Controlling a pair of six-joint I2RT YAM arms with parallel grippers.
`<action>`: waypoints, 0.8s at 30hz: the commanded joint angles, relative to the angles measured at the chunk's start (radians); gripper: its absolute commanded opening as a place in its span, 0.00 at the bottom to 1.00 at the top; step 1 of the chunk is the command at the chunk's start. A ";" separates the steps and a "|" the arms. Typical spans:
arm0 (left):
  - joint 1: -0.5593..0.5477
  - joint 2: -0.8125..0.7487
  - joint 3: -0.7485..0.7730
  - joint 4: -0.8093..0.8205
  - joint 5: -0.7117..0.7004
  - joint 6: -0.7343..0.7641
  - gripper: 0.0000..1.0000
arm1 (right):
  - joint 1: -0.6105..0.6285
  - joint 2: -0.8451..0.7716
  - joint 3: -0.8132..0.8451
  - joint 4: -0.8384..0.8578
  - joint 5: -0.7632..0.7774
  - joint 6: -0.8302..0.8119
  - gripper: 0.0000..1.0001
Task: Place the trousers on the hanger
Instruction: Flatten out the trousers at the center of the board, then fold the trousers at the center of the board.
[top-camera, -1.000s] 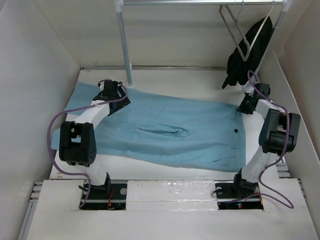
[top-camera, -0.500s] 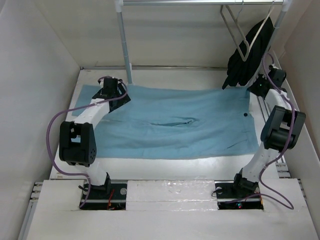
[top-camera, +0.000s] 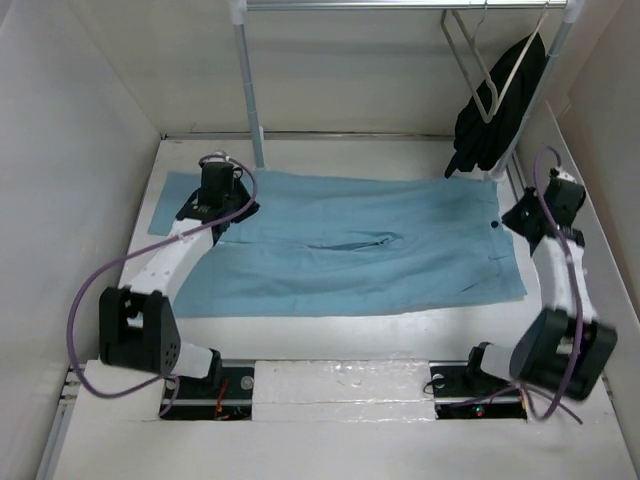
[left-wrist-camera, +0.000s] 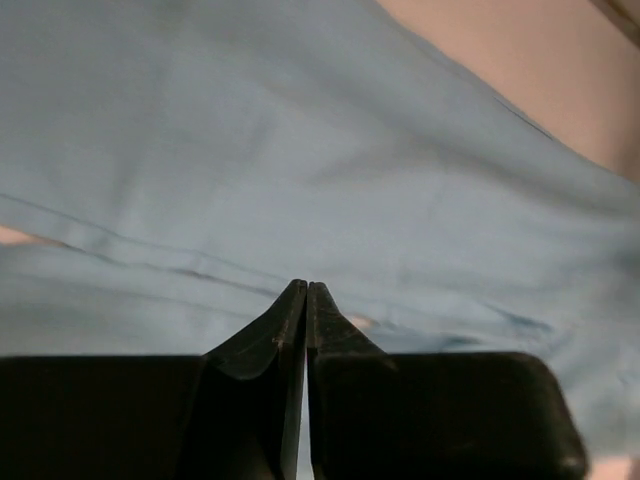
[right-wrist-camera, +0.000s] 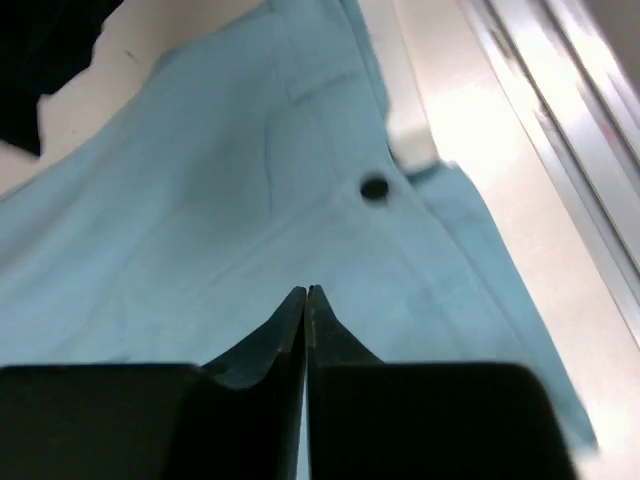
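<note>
The light blue trousers (top-camera: 350, 245) lie spread flat across the table, waist to the right, with the dark waist button (top-camera: 494, 225) showing. My left gripper (top-camera: 216, 203) is shut with its tips well above the leg end of the cloth (left-wrist-camera: 330, 150). My right gripper (top-camera: 522, 216) is shut over the waist, just short of the button (right-wrist-camera: 374, 187). No fold of cloth shows between either pair of fingers. The thin grey hanger (top-camera: 490, 108) hangs from the rail at the back right, apart from both grippers.
A black garment (top-camera: 492, 125) on a cream-white hanger hangs next to the grey one, just behind the right gripper. The rail's upright pole (top-camera: 250, 95) stands behind the left gripper. White walls close in both sides. A metal strip (right-wrist-camera: 560, 110) runs along the table's right edge.
The trousers were dragged right and toward the back and now lie flatter. The right gripper rose above the waist. The left gripper closed, and both elbows drew back.
</note>
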 joint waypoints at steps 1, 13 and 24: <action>-0.004 -0.189 -0.098 0.085 0.184 -0.076 0.00 | -0.005 -0.288 -0.147 -0.126 0.131 0.056 0.02; 0.102 -0.452 -0.478 0.425 0.740 -0.158 0.00 | -0.017 -0.401 -0.203 -0.499 0.294 0.030 0.73; 0.067 -0.558 -0.396 0.044 0.578 0.051 0.00 | -0.092 -0.235 -0.290 -0.366 0.251 0.264 0.69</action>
